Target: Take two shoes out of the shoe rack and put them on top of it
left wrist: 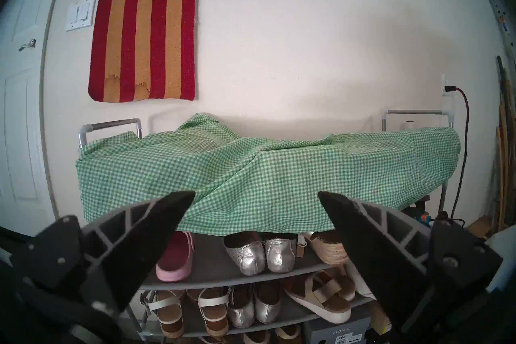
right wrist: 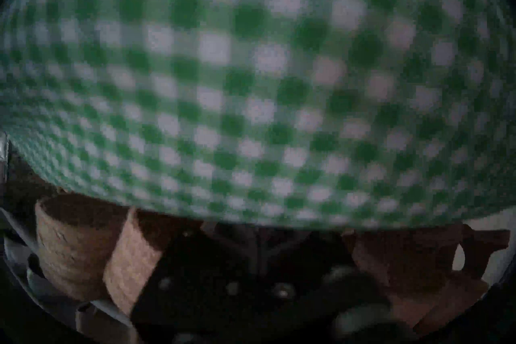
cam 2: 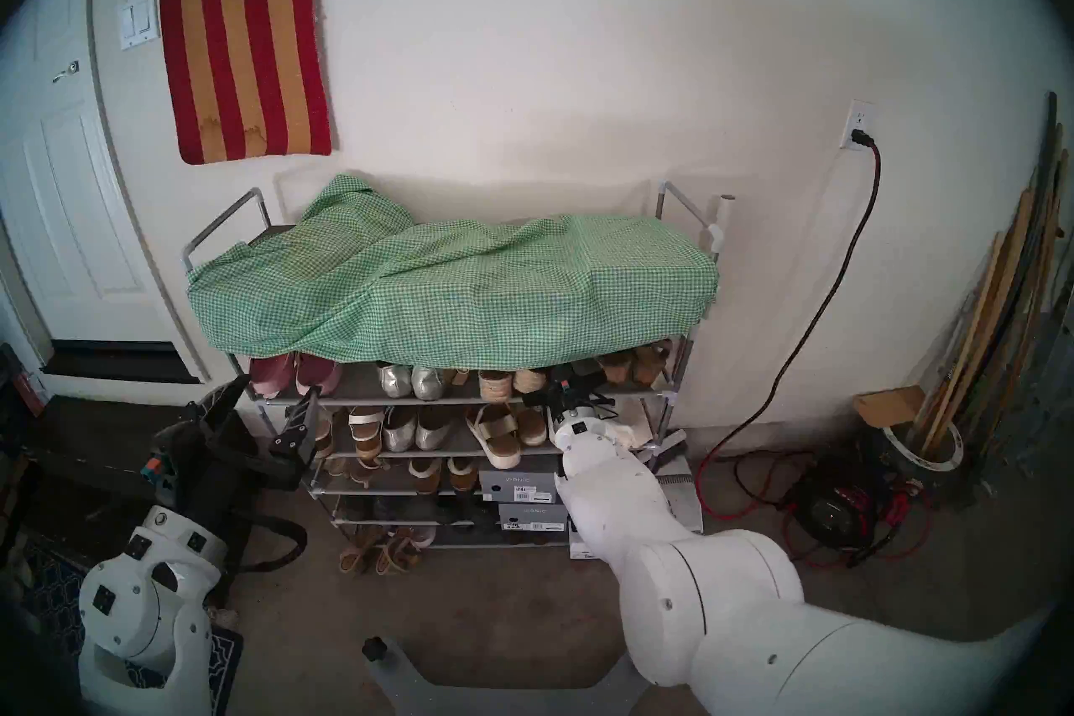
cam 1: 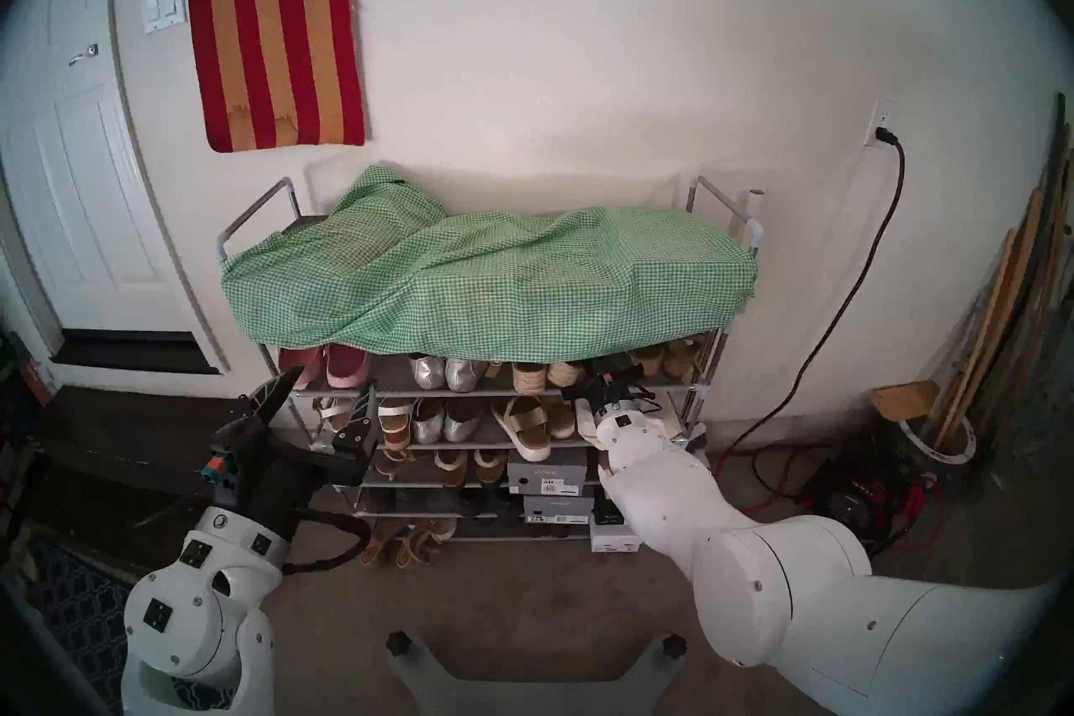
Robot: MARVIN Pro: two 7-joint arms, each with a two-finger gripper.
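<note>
The right gripper is clenched, nothing visibly in it, tucked under the hanging edge of the green checked cloth beside the cork wedge sandals. The left gripper hangs spread wide in clear space before the shoe rack. The two shoes, jute-soled, sit on the upper shelf under the cloth's hem.

Head pair overlooks shoe rack; right wrist seemingly against cloth.
</note>
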